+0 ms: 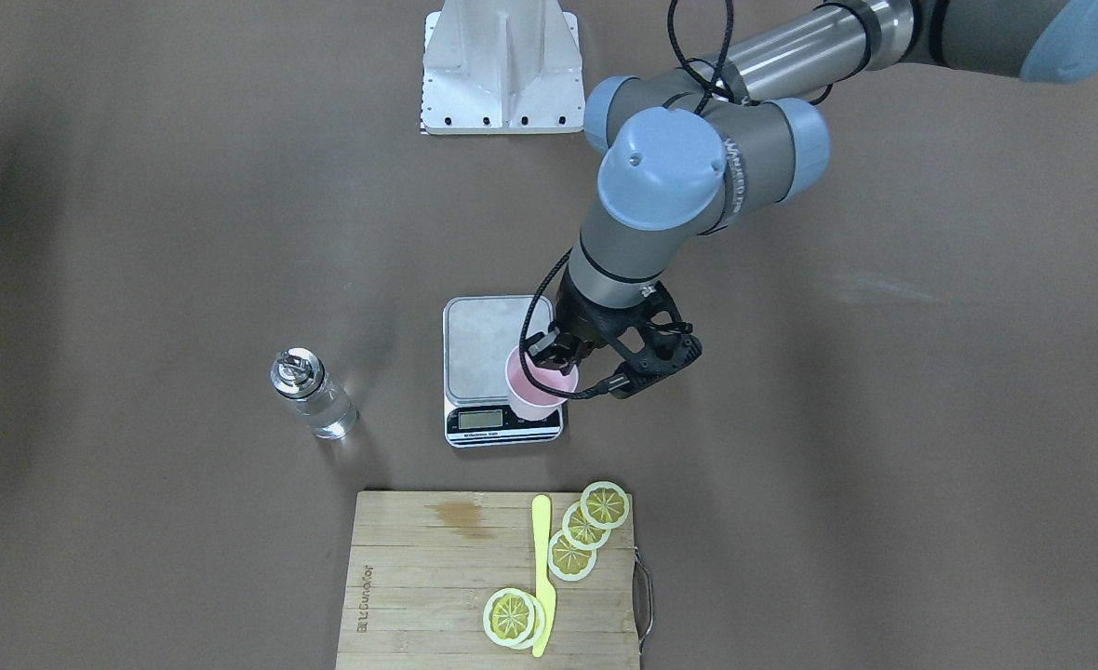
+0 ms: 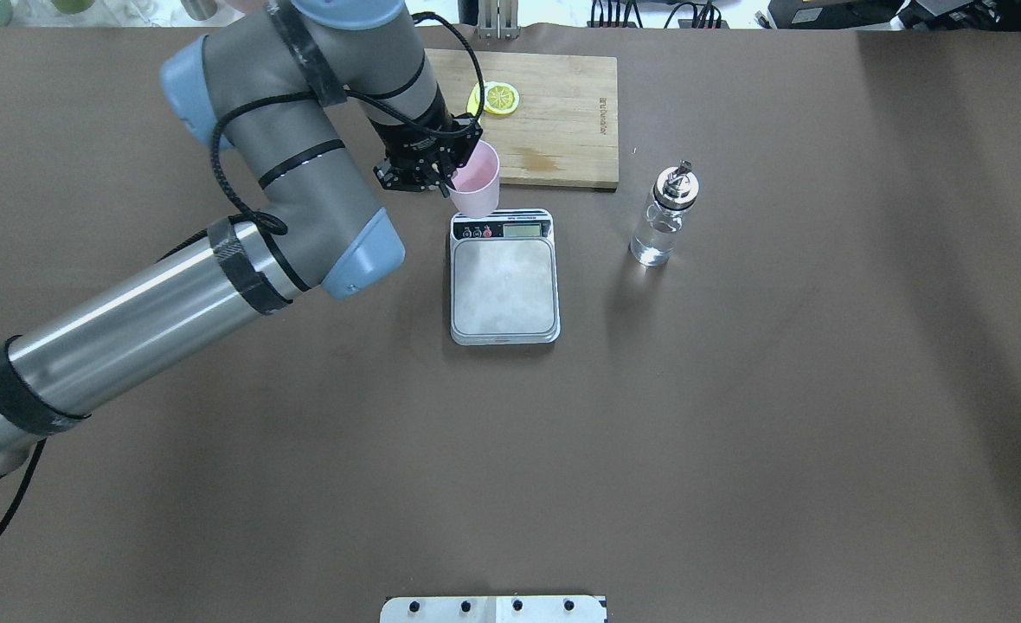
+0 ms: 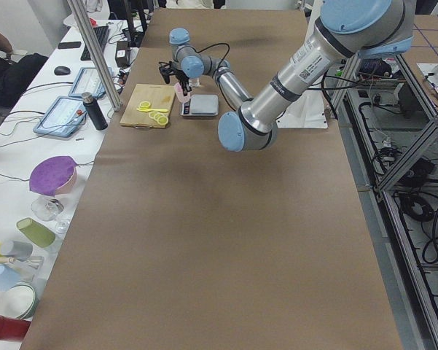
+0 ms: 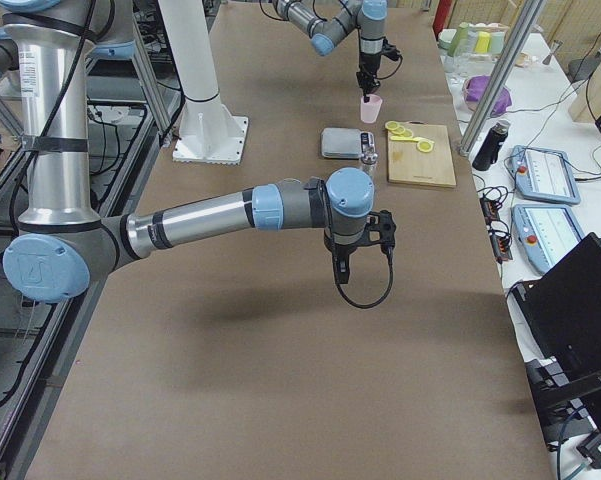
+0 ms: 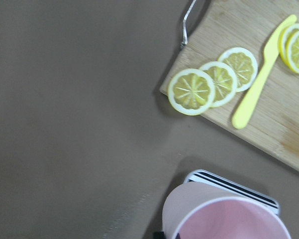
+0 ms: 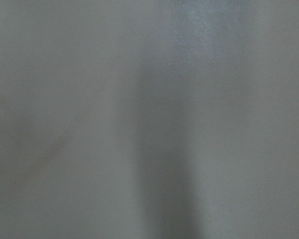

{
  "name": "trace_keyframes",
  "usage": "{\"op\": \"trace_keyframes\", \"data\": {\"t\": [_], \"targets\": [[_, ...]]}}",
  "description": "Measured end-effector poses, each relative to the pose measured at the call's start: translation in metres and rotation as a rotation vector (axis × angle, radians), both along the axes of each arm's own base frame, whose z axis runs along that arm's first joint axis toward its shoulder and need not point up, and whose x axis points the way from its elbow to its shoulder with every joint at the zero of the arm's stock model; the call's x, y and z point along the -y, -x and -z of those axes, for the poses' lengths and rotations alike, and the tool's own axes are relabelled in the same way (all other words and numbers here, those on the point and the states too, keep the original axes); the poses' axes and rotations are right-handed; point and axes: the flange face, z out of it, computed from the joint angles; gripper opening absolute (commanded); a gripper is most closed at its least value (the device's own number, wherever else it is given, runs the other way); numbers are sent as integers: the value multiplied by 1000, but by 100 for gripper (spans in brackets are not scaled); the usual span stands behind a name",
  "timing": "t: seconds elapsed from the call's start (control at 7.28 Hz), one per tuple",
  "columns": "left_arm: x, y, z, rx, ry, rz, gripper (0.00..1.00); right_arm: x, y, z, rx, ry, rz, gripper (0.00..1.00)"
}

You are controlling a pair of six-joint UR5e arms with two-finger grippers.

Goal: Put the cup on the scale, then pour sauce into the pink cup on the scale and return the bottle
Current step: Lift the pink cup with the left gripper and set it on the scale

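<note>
Brown table [image 1: 884, 465]; brand [image 1: 366, 600] on board [image 1: 437, 558] unreadable; left jaws hold cup [image 1: 528, 398].

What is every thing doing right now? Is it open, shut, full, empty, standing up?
cup: upright, empty, held by its rim over the scale's display end.
scale: platform bare, display too small to read.
bottle: standing upright, cap on, untouched.
sauce: clear, inside the bottle.
left gripper: shut on the cup.
right gripper: hangs in the air; open or shut, cannot tell.
</note>
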Motion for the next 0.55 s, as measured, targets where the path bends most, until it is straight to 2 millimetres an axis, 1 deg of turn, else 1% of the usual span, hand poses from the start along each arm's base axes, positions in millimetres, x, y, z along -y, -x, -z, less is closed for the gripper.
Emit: {"op": "trace_keyframes", "data": {"t": [0.14,0.27,0.41,0.55], "targets": [[-11,-21,3,11,5,-6,0,0,0,2,-1,-6,1,100],[-24,-38,-1,27,3,-14,0,0,0,5,-2,-15,2,100],[-31,-46,-4,38,1,-20,0,2,0,11,-3,-26,1,100],[-37,-49,-5,47,3,-25,0,5,1,17,-8,-38,2,100]]}}
